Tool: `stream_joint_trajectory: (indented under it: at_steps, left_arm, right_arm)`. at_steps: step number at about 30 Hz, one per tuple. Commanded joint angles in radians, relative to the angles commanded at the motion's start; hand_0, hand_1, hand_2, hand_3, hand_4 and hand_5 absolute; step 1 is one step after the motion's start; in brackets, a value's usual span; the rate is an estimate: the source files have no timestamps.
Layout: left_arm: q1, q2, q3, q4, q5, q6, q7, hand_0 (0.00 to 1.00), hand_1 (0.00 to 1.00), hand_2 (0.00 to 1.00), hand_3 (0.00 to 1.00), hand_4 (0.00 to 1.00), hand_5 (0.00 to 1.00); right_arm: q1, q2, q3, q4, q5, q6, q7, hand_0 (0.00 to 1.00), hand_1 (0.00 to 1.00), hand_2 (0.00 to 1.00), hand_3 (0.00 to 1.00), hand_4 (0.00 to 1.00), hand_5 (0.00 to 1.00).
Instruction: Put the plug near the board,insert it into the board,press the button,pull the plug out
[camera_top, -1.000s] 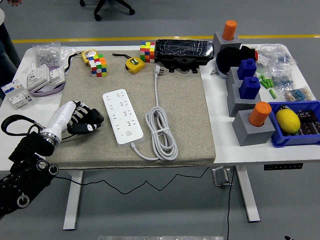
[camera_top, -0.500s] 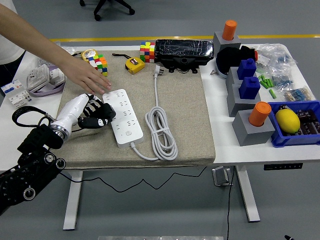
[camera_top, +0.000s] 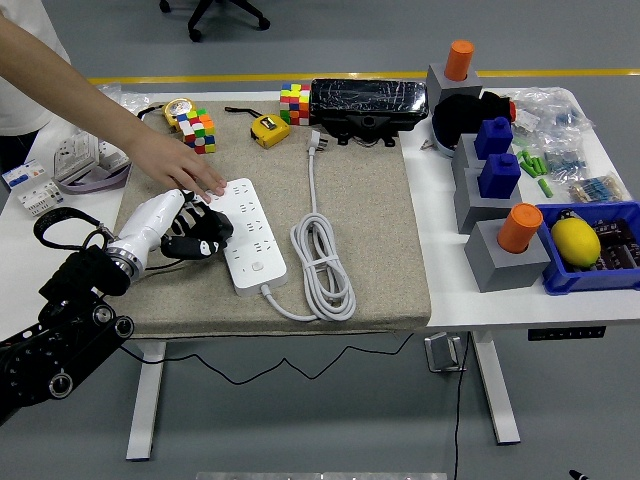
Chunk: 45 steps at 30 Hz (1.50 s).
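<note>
A white power strip (camera_top: 248, 232) lies on the beige mat (camera_top: 370, 240), its grey cable (camera_top: 322, 270) coiled to its right. The cable's plug (camera_top: 313, 142) lies loose near the mat's far edge. My left hand (camera_top: 198, 235) rests at the strip's left edge, fingers curled against its side and holding a plug with a black cable. A person's hand (camera_top: 190, 173) reaches in from the top left, its fingertips touching the strip's far left corner. My right arm is out of view.
Along the mat's far edge stand two colour cubes (camera_top: 195, 130) (camera_top: 293, 102), a yellow tape measure (camera_top: 268, 130) and a black box (camera_top: 368, 103). Grey blocks with orange and blue pegs (camera_top: 500, 215) and a blue bin (camera_top: 600, 248) fill the right side. White parts (camera_top: 75, 160) sit far left.
My left hand has moved right across the mat to the strip's left edge. The person's arm has come in from the top left and settled on the strip's far corner.
</note>
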Motion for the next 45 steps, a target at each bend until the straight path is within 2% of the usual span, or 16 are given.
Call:
stream_joint_trajectory:
  at_steps: [8,19,20,25,26,31,32,45]
  left_arm:
    - [-0.003,0.012,0.001,-0.001,0.007,-0.023,-0.016,0.373,0.348,0.372,0.481,0.600,0.089]
    - [-0.009,0.010,0.014,0.007,0.007,-0.041,-0.024,0.371,0.349,0.372,0.480,0.597,0.085]
    - [-0.010,0.010,0.015,0.009,0.007,-0.042,-0.023,0.405,0.418,0.441,0.517,0.612,0.093]
    - [-0.018,0.010,0.017,0.012,0.011,-0.040,-0.022,0.405,0.418,0.441,0.517,0.612,0.093]
    - [-0.020,0.009,0.018,0.012,0.012,-0.038,-0.022,0.472,0.473,0.495,0.534,0.611,0.095]
    - [-0.026,0.010,0.024,0.016,0.025,-0.032,-0.019,0.472,0.473,0.495,0.534,0.611,0.095]
    - [-0.027,0.012,0.026,0.017,0.029,-0.034,-0.016,0.424,0.388,0.414,0.493,0.594,0.075]
    - [-0.045,0.038,0.054,0.018,0.087,-0.068,-0.040,0.416,0.378,0.400,0.483,0.594,0.071]
  right_arm:
    - [0.001,0.001,0.001,0.000,0.000,0.000,0.000,0.655,0.655,0.660,0.575,0.994,0.561]
    - [0.001,0.000,-0.001,0.000,0.001,0.000,0.000,0.654,0.655,0.660,0.573,0.993,0.561]
    - [0.002,0.000,-0.002,0.000,0.001,0.000,0.000,0.655,0.655,0.660,0.574,0.993,0.561]
    - [0.003,0.001,-0.001,0.000,0.001,0.001,0.000,0.655,0.655,0.660,0.574,0.993,0.561]
    - [0.003,0.001,-0.001,0.000,0.001,0.001,0.000,0.655,0.655,0.660,0.573,0.993,0.562]
    - [0.003,0.000,0.001,0.000,0.001,0.000,-0.001,0.655,0.655,0.660,0.573,0.993,0.562]
    - [0.003,0.000,0.000,0.000,0.001,0.001,-0.001,0.655,0.654,0.660,0.574,0.993,0.562]
    - [0.002,-0.001,-0.004,0.001,0.002,0.001,-0.001,0.655,0.654,0.660,0.573,0.993,0.562]
